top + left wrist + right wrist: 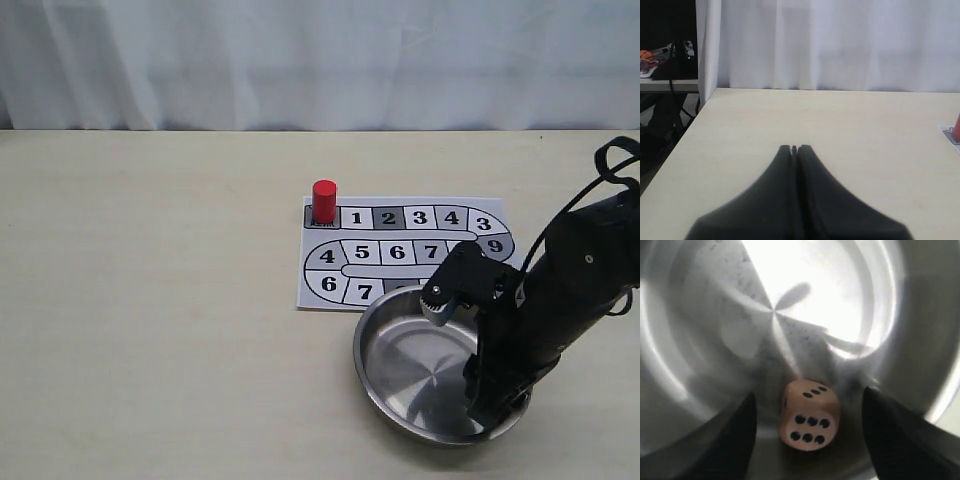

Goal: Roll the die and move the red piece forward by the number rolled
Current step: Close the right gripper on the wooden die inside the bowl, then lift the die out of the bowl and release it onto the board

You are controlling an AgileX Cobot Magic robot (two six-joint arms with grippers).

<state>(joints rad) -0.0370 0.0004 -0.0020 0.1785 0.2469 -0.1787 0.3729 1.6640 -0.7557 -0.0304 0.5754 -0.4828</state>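
The die [809,414] lies in a steel bowl [392,372], between the spread fingers of the right end effector [809,392].

From where I stand, the biggest thing is the pale desk, with a white curtain [300,60] hanging behind it. The black right arm [560,290] leans in from the right side and dips into the bowl. The bowl sits on the desk at the near edge of the game board [400,250], and its rim overlaps the bottom row of numbered squares. The board is a printed sheet lying flat, with a winding track of numbers.

The right end effector is released. One dark finger [740,440] stands on each side of the die, with a clear gap on both sides, so nothing is gripped. The left end effector [795,148] is clenched, its two fingers pressed together with nothing between them. It is held above bare desk, well away from the board.

The red piece [324,201] stands upright on the dark square at the far left corner of the board, just beside the square marked 1.

In the right wrist view the die shows a six-pip face toward the camera and an adjoining face with three pips in sight. In the exterior view the arm hides it.
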